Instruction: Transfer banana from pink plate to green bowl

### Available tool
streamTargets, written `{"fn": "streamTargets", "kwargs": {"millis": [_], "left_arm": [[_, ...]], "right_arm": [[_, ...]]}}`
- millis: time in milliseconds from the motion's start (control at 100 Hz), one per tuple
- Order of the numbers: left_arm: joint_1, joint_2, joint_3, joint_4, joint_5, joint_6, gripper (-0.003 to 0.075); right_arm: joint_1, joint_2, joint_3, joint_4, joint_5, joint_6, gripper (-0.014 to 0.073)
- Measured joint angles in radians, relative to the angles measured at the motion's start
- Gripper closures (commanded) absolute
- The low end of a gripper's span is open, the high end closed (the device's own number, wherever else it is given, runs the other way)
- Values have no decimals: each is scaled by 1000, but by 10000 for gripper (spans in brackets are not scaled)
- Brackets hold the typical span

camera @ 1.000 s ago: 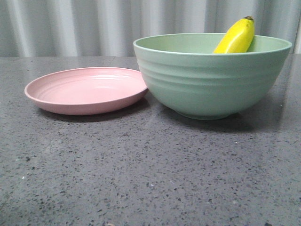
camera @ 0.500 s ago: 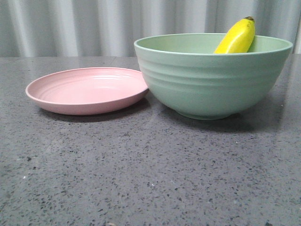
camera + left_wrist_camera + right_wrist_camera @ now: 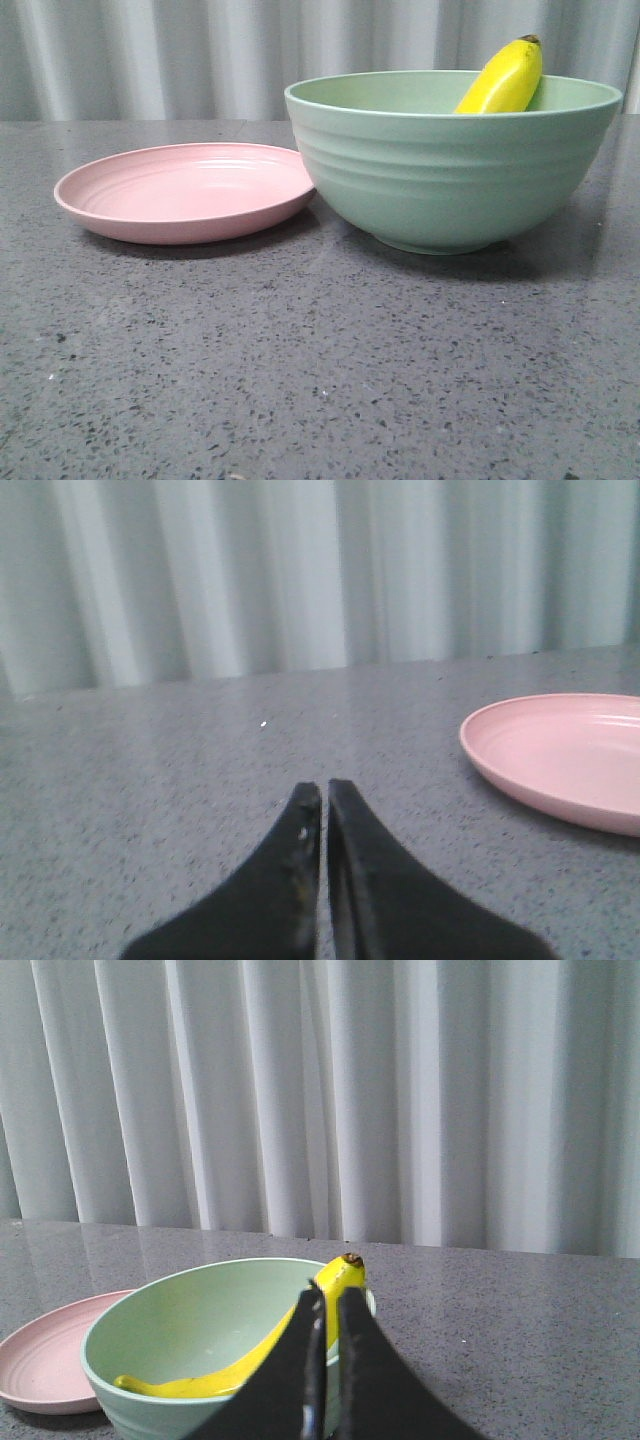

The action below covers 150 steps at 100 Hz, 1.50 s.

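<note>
The banana [image 3: 505,78] lies inside the green bowl [image 3: 450,170], leaning on its far right rim with its dark tip sticking up above the rim. The pink plate [image 3: 185,190] sits empty to the left of the bowl, its rim touching the bowl's side. Neither gripper shows in the front view. In the right wrist view my right gripper [image 3: 331,1295] is shut and empty, held in front of the bowl [image 3: 170,1330] and the banana [image 3: 250,1365]. In the left wrist view my left gripper [image 3: 323,790] is shut and empty over bare table, with the plate [image 3: 565,755] off to one side.
The grey speckled tabletop [image 3: 320,370] stretches in front of the plate and bowl. A pale pleated curtain [image 3: 200,50] hangs behind the table.
</note>
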Motion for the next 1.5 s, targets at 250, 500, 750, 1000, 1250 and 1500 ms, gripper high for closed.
{"fn": "streamTargets", "kwargs": {"millis": [250,500,750,1000,1250,1500], "left_arm": [[68,-1,0,-29,221,0,741],[68,-1,0,-28,280,0,741],[68,-1,0,-28,280,0,741],[68,-1,0,-28,280,0,741],[68,-1,0,-28,280,0,741],[68,-1,0,-28,280,0,741]], "right_arm": [[0,0,0,0,2,0,657],[0,0,0,0,2,0,656],[0,0,0,0,2,0,656],[0,0,0,0,2,0,657],[0,0,0,0,2,0,656],[-11,0,17,0,2,0,657]]}}
